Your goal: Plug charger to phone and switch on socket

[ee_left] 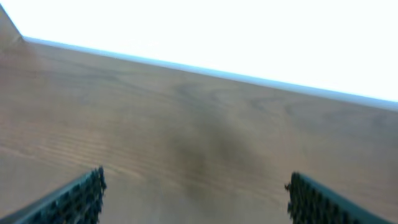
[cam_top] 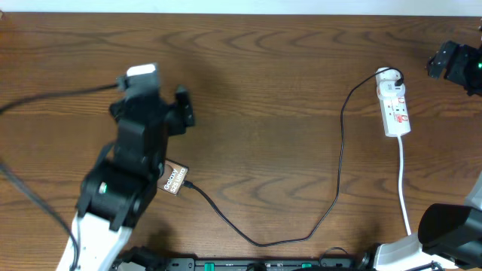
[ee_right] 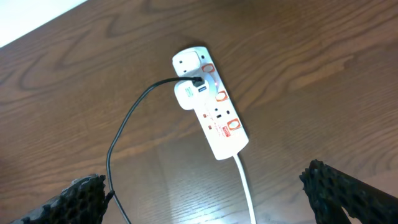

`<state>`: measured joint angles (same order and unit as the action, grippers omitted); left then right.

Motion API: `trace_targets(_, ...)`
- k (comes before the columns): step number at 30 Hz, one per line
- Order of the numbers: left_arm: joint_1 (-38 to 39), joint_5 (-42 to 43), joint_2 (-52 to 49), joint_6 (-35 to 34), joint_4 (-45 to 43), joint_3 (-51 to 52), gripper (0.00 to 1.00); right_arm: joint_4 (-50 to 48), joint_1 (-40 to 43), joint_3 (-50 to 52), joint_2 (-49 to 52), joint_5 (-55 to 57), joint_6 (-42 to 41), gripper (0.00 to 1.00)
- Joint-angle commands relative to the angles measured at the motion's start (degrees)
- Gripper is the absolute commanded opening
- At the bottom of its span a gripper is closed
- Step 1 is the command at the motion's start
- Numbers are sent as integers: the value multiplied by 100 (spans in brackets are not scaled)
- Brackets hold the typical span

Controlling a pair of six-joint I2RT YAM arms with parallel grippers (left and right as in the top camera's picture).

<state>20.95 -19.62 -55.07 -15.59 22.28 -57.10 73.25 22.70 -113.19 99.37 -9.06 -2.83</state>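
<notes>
The left gripper (ee_left: pixel 196 202) and right gripper (ee_right: pixel 205 186) hung released, empty. The charger (cam_top: pixel 340 154) ran from socket (cam_top: pixel 393 104) to the phone (cam_top: pixel 175 180).

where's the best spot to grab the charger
Probably just behind the plug tip, beside the phone. The charger lies slack and flat on the table, so come from above, jaws across it.

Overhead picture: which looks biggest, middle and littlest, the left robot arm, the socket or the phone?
1. left robot arm, though it is nearer the camera.
2. socket.
3. phone, mostly hidden under the arm, so its rank is unsure.
</notes>
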Motion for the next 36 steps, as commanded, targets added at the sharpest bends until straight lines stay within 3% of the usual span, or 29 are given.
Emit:
trace_targets(1,-262,33,737,37,-890,1023,92,2,2,-15,7,13,-79,99)
trace_targets(8,-1174,1097,2341,289,-3032,3047,92,2,2,-15,7,13,-79,99)
trace_targets(13,-1878,2326,3440,933,-3668,4065,91,2,2,-15,7,13,-79,99)
trace_targets(18,-2347,2935,4354,1123,-3606,4728,92,2,2,-15,7,13,-79,99)
trace_targets(26,-2710,2883,5340,774,-3491,5698,91,2,2,-15,7,13,-79,99)
trace_targets(30,-2824,2402,5501,177,-2487,5687,92,2,2,-15,9,13,-79,99)
trace_targets(33,-2865,2288,5499,138,-1773,5687,92,2,2,-15,9,13,-79,99)
trace_targets(36,-2865,2258,5501,240,-1823,5687,92,2,2,-15,7,13,-79,99)
